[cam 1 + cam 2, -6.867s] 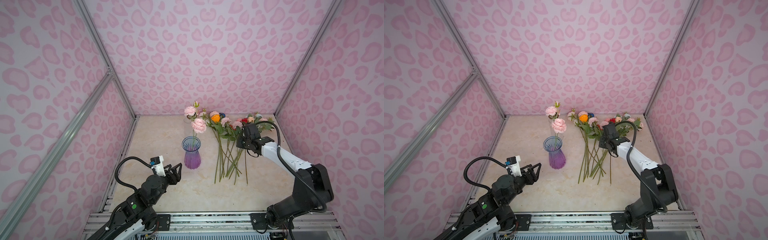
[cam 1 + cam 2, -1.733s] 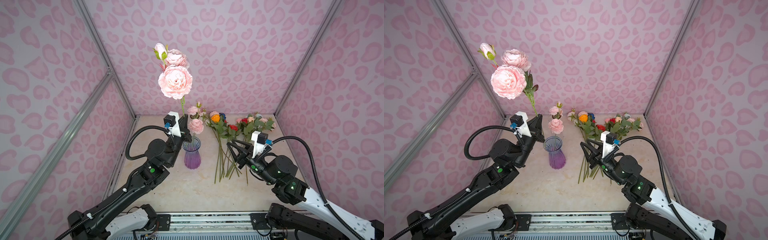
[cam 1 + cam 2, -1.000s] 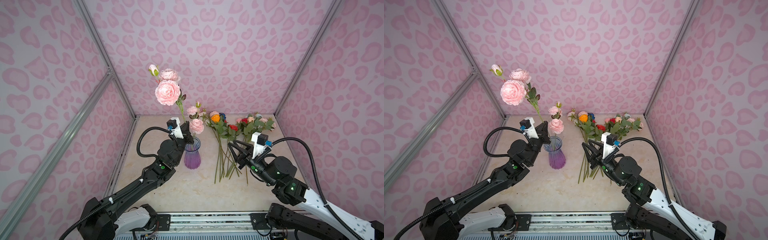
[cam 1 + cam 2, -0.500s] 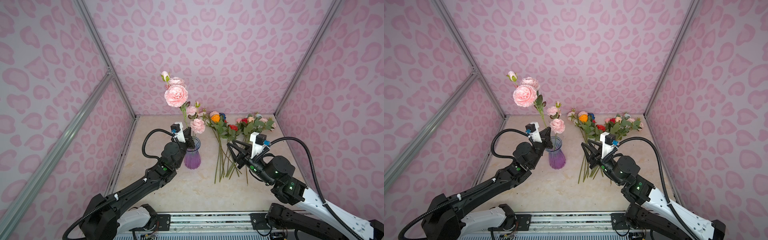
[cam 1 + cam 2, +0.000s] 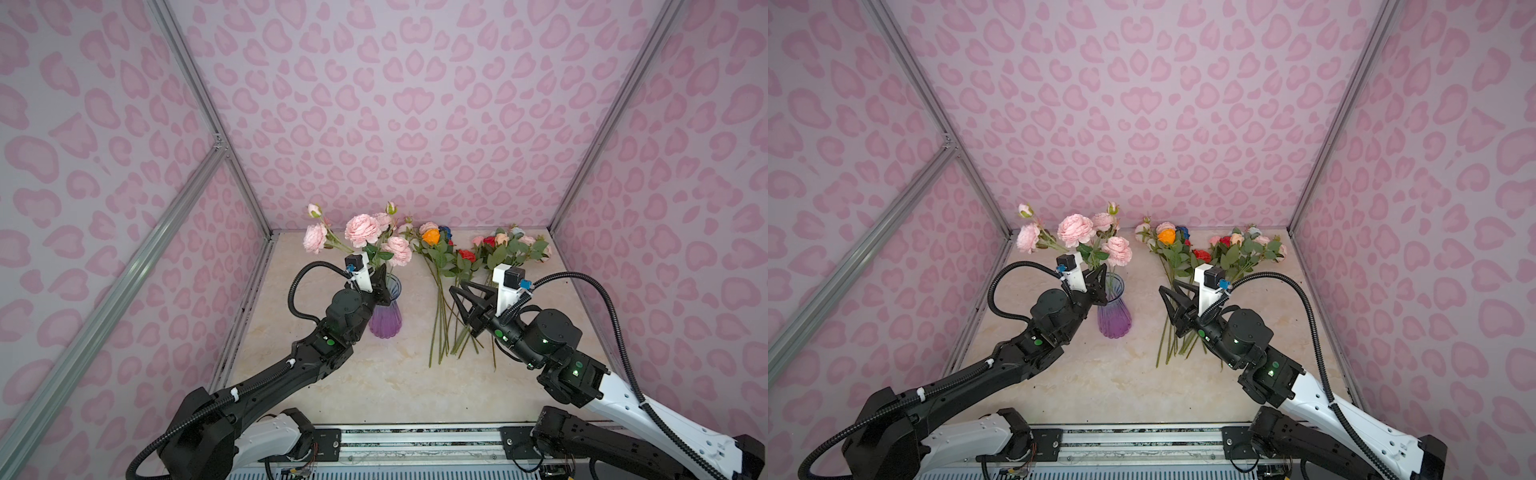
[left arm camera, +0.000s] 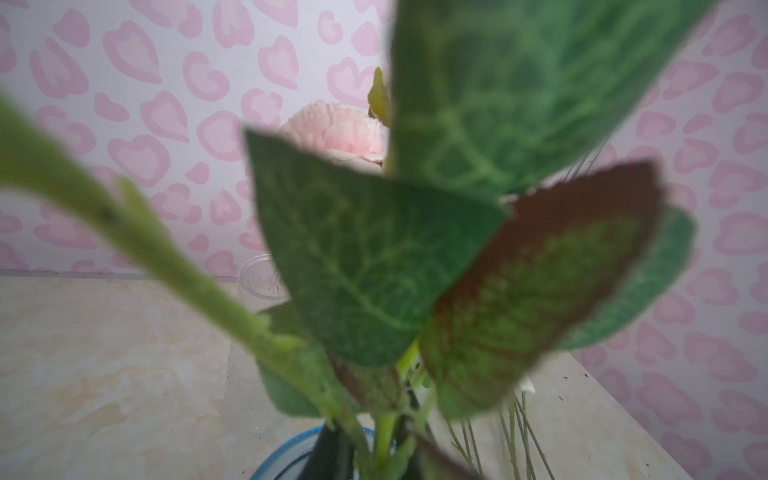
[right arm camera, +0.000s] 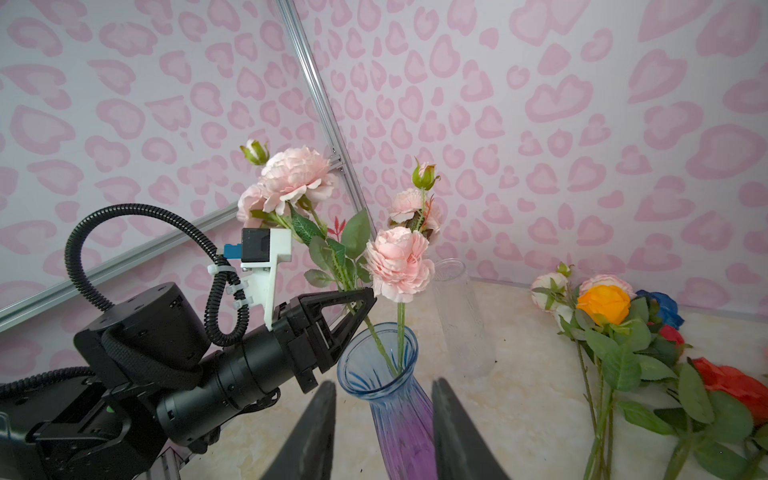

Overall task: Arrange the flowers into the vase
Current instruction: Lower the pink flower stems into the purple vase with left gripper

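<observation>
Flowers with pale pink blooms are seen standing in the blue-and-purple vase, and their stems lean to several sides over its rim. The left gripper is placed right at this rim, against one stem. Whether its fingers are closed on the stem or a little apart cannot be told. The right gripper is held over the stems of the loose flowers, which lie on the table to the right of the vase. Its fingers are spread and nothing is held between them.

Bare room is left on the marble-look table in front of the vase and toward the left wall. The table is closed in on three sides by pink-patterned walls.

In both wrist views a clear glass vase is shown, behind the coloured one. The left wrist view is almost filled by blurred leaves.
</observation>
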`<action>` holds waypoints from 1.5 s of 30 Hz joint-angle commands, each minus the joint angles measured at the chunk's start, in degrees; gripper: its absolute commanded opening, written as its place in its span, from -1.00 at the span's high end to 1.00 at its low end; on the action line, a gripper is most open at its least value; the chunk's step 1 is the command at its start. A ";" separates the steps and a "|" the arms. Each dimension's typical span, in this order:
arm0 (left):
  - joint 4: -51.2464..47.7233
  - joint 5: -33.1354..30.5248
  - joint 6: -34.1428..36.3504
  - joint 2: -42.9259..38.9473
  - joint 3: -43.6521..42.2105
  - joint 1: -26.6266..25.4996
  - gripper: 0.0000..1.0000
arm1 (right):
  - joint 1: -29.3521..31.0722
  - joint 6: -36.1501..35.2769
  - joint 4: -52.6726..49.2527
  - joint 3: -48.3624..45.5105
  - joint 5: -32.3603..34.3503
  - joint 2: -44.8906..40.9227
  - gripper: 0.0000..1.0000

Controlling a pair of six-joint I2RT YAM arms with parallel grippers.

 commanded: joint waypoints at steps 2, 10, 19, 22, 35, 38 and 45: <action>-2.51 -0.49 0.86 -0.47 0.27 -0.33 0.54 | -0.03 -0.54 1.98 -0.37 -0.21 -0.05 0.22; -19.21 -2.42 0.09 -1.10 5.21 -0.42 0.29 | -0.20 -0.64 1.69 -0.38 0.15 -0.28 0.21; -29.83 -1.70 -1.95 -4.06 6.59 -0.43 0.02 | -0.29 -0.19 1.21 0.24 0.24 0.14 0.21; -33.27 -1.31 -2.51 -5.65 6.83 -0.44 -0.05 | -0.24 -0.06 1.35 -0.42 0.95 -0.34 0.21; -47.44 5.42 -2.71 -7.55 13.80 -0.42 -0.23 | -0.29 -0.37 0.68 -0.55 2.14 -0.91 0.18; -51.96 9.52 -2.91 -6.95 16.27 -0.40 -0.24 | -0.45 -0.28 0.09 -0.55 2.68 -1.00 0.17; -63.24 14.87 -4.23 -4.96 21.78 -0.34 -0.24 | -0.47 -0.10 -1.32 0.05 3.01 -1.09 0.14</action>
